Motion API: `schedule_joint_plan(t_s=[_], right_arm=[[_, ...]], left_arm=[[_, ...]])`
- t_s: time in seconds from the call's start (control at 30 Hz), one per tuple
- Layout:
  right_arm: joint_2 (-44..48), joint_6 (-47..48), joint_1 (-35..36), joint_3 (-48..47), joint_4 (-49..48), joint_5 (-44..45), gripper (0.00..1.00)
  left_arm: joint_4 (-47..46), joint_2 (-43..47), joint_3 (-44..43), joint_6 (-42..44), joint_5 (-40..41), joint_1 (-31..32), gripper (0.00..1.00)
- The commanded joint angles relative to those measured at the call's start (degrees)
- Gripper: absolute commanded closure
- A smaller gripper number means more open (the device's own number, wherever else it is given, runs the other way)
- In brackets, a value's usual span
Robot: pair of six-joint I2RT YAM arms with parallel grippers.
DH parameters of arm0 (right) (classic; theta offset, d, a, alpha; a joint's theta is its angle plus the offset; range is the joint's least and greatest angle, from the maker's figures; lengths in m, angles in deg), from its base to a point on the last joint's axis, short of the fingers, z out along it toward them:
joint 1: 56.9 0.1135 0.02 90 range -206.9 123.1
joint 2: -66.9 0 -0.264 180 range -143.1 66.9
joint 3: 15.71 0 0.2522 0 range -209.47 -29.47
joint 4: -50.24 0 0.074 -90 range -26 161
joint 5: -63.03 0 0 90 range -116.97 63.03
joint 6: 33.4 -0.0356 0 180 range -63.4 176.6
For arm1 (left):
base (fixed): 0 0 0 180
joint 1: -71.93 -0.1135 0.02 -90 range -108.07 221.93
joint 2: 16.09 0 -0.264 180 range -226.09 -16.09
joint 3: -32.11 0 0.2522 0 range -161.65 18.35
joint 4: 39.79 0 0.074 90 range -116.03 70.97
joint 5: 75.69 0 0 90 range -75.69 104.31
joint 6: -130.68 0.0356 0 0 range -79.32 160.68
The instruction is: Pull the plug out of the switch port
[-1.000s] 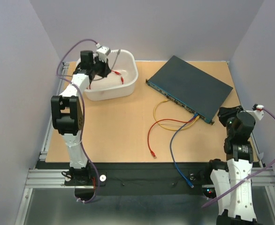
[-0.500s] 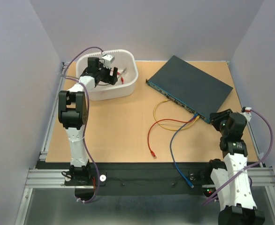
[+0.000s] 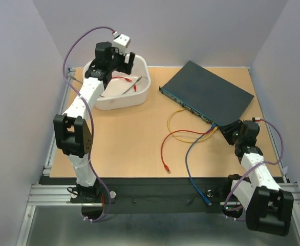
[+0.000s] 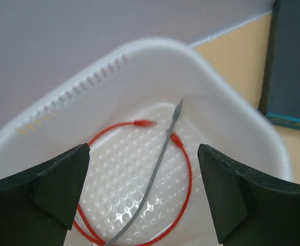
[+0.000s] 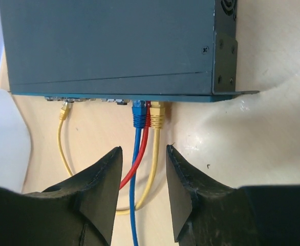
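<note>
The switch (image 3: 207, 91) lies at the back right, its port edge facing the table's middle. Blue (image 5: 139, 117), red (image 5: 149, 120) and yellow (image 5: 157, 115) plugs sit side by side in its ports; a second yellow plug (image 5: 64, 108) sits further left. My right gripper (image 5: 144, 149) (image 3: 231, 132) is open just short of those three plugs, its fingers astride their cables without touching them. My left gripper (image 4: 144, 154) (image 3: 123, 59) hangs wide open and empty above the white tub (image 3: 146, 81).
A red cable (image 4: 186, 174) and a grey cable (image 4: 160, 164) lie in the tub (image 4: 232, 102). Blue (image 3: 187, 159), red (image 3: 164, 148) and yellow (image 3: 171, 125) cables trail from the switch across the table; the blue one runs over the front edge.
My left gripper has opened, left the grey cable in the tub and risen. My right gripper has swung down and in to the switch's port edge, its jaws widening.
</note>
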Motion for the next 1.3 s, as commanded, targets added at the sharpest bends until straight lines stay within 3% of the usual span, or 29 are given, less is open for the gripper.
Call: schedule_joint_plan(t_s=[0.0,0.2,0.33,0.43,0.77,0.93,1.1,1.27], right_arm=[[-4.42,0.09,-0.4,-2.56,-9.22,-1.88,0.55],[-12.51,-0.61,-0.4,-2.03,-14.84,-4.25,0.55],[-14.71,0.09,-0.4,-3.78,-16.35,-5.04,0.56],[-15.15,-0.17,-0.4,-3.44,-16.69,-5.13,0.57],[-18.4,-2.1,-0.31,-2.21,-22.23,-8.11,0.59],[-19.37,-1.85,-0.31,-2.47,-22.07,-7.51,0.6],[-11.31,-1.58,-0.31,1.48,-18.02,-1.97,0.61],[-14.97,-5.0,-0.31,4.73,-19.94,-3.54,0.61]], left_arm=[[7.53,2.09,-7.85,5.18,-0.65,11.34,0.01],[10.1,-11.7,-17.78,7.55,-1.38,24.89,0.01],[11.95,-21.89,-26.57,10.62,0.2,30.61,0.01],[10.38,-24.37,-30.18,11.6,0.38,32.82,0.01],[2.21,-33.59,-36.6,10.02,1.34,35.55,0.02],[4.57,-33.69,-37.48,9.49,0.12,35.73,0.04],[6.42,-31.76,-38.18,9.05,-2.78,35.64,0.04],[-1.3,-34.83,-39.59,6.07,-2.7,35.73,0.04]])
